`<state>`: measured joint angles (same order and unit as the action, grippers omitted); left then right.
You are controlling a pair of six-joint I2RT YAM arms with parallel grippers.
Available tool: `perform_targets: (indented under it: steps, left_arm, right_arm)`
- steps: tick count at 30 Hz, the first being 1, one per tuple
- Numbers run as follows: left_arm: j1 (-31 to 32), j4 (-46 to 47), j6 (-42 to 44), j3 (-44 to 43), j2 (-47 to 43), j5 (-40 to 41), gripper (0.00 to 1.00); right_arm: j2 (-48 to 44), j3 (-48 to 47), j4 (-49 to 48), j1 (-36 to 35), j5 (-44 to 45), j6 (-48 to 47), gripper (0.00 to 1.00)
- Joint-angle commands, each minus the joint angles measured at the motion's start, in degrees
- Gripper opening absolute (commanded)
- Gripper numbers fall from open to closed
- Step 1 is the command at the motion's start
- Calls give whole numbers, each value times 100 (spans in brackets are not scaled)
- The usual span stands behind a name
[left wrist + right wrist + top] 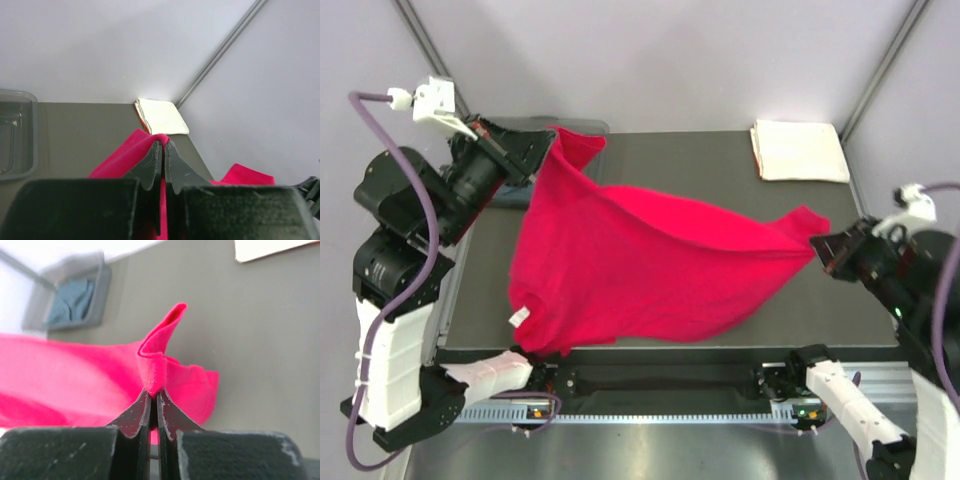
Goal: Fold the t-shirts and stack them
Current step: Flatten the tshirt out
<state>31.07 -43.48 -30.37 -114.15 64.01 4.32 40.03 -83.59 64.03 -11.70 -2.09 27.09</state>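
The bright red t-shirt hangs stretched above the dark table between both grippers. My left gripper is shut on one corner of it at the back left; the pinched red cloth shows at its fingertips. My right gripper is shut on the opposite corner at the right; a red fold sticks up from its jaws. The cream-white folded t-shirt lies at the back right corner, also in the left wrist view. The slate blue-grey t-shirt lies in the bin.
A clear plastic bin stands at the table's back left, also in the left wrist view. The dark table surface ends at a metal rail in front. White walls enclose the back and sides.
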Motion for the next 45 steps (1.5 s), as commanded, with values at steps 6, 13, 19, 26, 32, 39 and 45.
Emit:
perform_targets:
  steps: [6,13,19,26,32,39,45]
  left_arm:
    - [-22,1192,513,788,477,-396,0]
    - [-171,1993,1437,-289,3272,-625,0]
    - [-716,2764,1631,-2856,6261,-1002,0]
    - [-1059,4577,840,-3035,7389,-1039,0]
    - [-980,3210,787,-2161,6488,-1048,76]
    - [28,2426,866,1462,3806,-722,72]
    - [1434,1431,16,4327,1460,-99,59]
  right_arm:
    - [-51,157,409,37,1929,552,0]
    - [1830,704,-1101,237,2713,525,0]
    - [3896,160,-2410,1406,2740,358,0]
    - [5962,-1384,-2441,1952,1757,-11,9]
    - [5895,-883,-1648,1909,1360,-239,69]
    - [3603,2037,-1955,1303,775,41,82]
    - [2537,3577,-2052,1214,471,-11,72]
